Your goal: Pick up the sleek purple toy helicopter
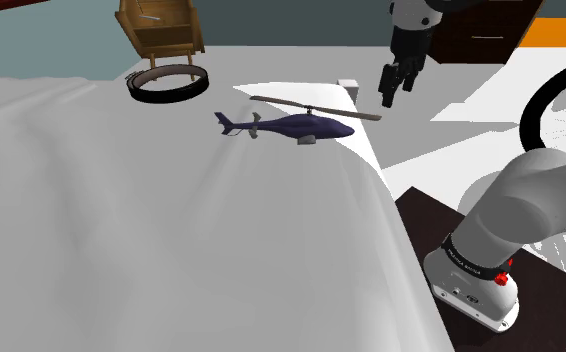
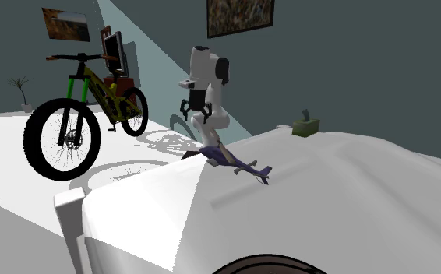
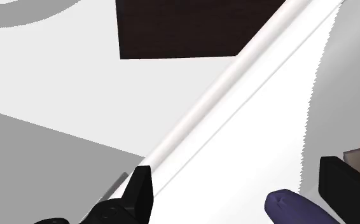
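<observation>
The dark purple toy helicopter (image 1: 293,126) lies on the white bed (image 1: 171,230) close to its edge, grey rotor on top, tail toward the shoulder view's left. My black gripper (image 1: 396,92) hangs open above and to the right of its nose, past the bed edge, touching nothing. In the second exterior view the helicopter (image 2: 231,162) sits below the gripper (image 2: 195,113). In the wrist view the rounded purple nose (image 3: 293,207) shows between the spread fingers, near one finger (image 3: 345,184), with the gripper (image 3: 242,191) over the bed's rim.
A dark belt ring (image 1: 171,82) and a wooden piece (image 1: 161,25) lie at the bed's far side. A bicycle (image 2: 86,117) stands on the floor beyond the arm. A green box (image 2: 306,124) rests on the bed. The dark stand (image 1: 531,290) is at lower right.
</observation>
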